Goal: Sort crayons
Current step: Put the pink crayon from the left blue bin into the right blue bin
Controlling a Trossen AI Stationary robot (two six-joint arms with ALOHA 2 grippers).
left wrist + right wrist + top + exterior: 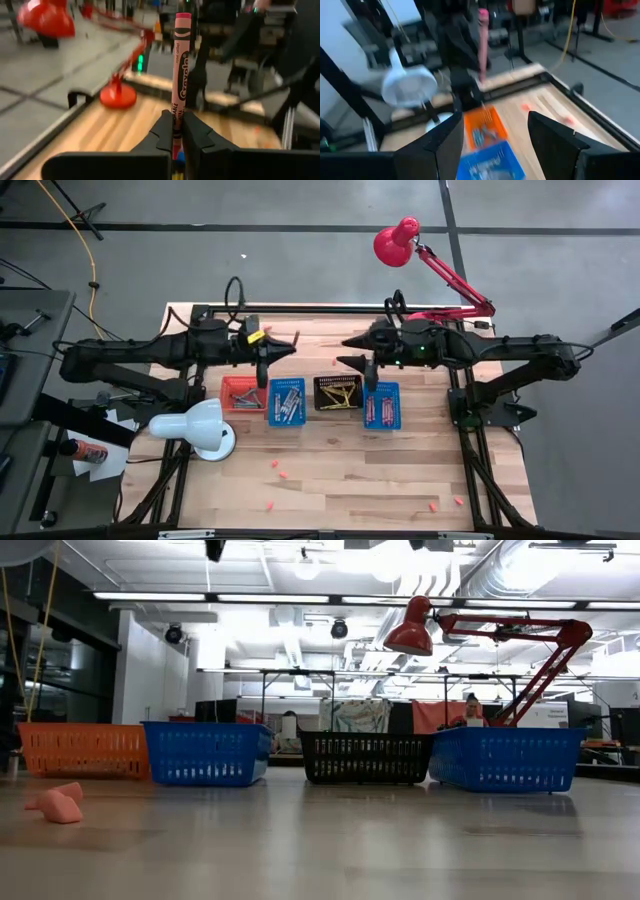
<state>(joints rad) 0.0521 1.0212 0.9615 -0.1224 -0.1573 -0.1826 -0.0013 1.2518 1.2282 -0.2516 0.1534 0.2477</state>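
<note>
Left gripper (177, 131) clamping the lower end of a pink crayon (179, 65), long axis pointing straight out past the fingertips toward twelve o'clock. Hovering above the orange basket (241, 392) and the neighbouring blue basket (287, 402), right gripper (492, 131) waiting at three o'clock of it with fingers spread wide and gripping nothing, so left arm judged nearer. Small pink foam pieces lying loose at six o'clock.
</note>
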